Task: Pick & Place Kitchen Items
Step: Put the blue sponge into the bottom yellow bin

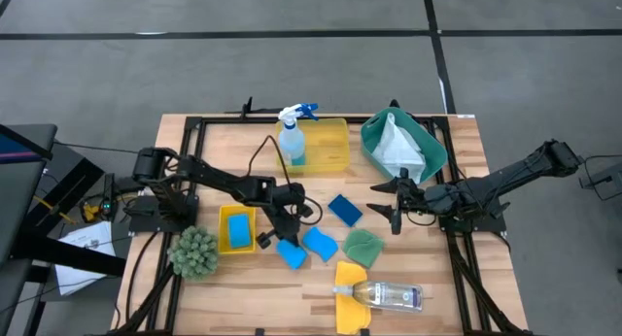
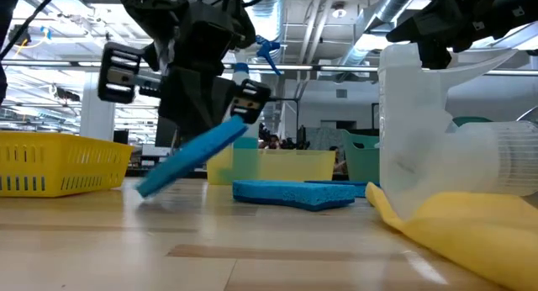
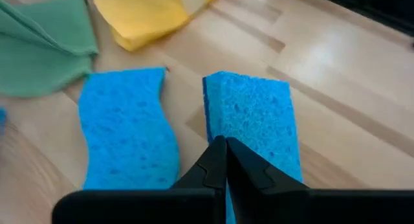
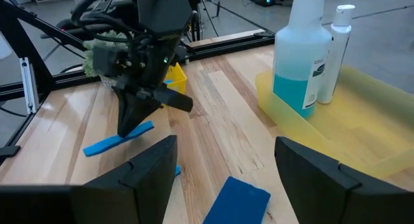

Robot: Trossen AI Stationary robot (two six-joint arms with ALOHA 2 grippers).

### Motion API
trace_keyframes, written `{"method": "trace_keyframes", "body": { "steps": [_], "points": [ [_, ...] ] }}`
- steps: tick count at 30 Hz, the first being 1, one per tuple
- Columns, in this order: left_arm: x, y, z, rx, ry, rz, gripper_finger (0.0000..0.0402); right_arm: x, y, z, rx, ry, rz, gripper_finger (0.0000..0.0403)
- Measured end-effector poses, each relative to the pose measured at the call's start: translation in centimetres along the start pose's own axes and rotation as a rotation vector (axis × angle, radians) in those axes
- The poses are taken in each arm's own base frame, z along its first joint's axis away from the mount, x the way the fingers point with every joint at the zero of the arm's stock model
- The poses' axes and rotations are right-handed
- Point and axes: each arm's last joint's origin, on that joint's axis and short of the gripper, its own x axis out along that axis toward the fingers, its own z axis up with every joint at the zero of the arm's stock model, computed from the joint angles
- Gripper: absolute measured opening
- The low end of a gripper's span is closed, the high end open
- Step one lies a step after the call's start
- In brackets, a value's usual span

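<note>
My left gripper (image 1: 284, 231) is shut on a blue sponge (image 3: 253, 117) near the table's middle front. A second blue sponge (image 1: 321, 244) lies flat beside it, a darker one (image 1: 344, 210) farther back. A green cloth (image 1: 363, 247) lies to their right. A clear bottle (image 1: 384, 295) lies on a yellow cloth (image 1: 350, 283) at the front edge. The blue-liquid spray bottle (image 1: 292, 137) and a white bottle (image 4: 341, 49) stand in the far yellow tray (image 1: 330, 147). My right gripper (image 4: 223, 179) hovers open near the teal bin (image 1: 428, 147), touching nothing. My left gripper pinches one end of the blue sponge (image 3: 242, 160) between its two shut fingers, coming slantwise from above and from the table's left. The sponge hangs tilted below the fingers, its free end (image 2: 143, 190) down close to the table; whether it touches I cannot tell.
A small yellow tray (image 1: 236, 241) holding a blue sponge sits left of my left gripper, with a spiky green ball (image 1: 194, 251) at its left. The teal bin holds a white cloth (image 1: 398, 147). Bare wood lies along the front left.
</note>
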Motion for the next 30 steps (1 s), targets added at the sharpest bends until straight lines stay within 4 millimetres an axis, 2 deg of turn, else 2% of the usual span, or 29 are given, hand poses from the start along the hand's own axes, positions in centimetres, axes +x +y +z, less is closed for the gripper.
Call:
{"method": "trace_keyframes", "body": {
  "steps": [6, 15, 26, 30],
  "points": [
    [-0.1, 0.4, 0.0, 0.054, 0.031, 0.062, 0.0, 0.0, 0.0, 0.0, -0.001, 0.0, 0.001, 0.025],
    [-0.3, 1.2, 0.3, 0.024, 0.021, 0.174, 0.0009, 0.0, 0.1, 0.0, -0.001, 0.006, 0.022, 0.025],
    [-0.3, 1.5, 0.5, 0.027, 0.022, 0.226, 0.0116, 0.0, 0.1, 0.0, -0.002, 0.008, 0.028, 0.025],
    [-0.3, 1.5, 0.7, 0.019, 0.01, 0.236, 0.0141, 0.0, 0.1, 0.0, -0.002, 0.008, 0.028, 0.025]
  ]
}}
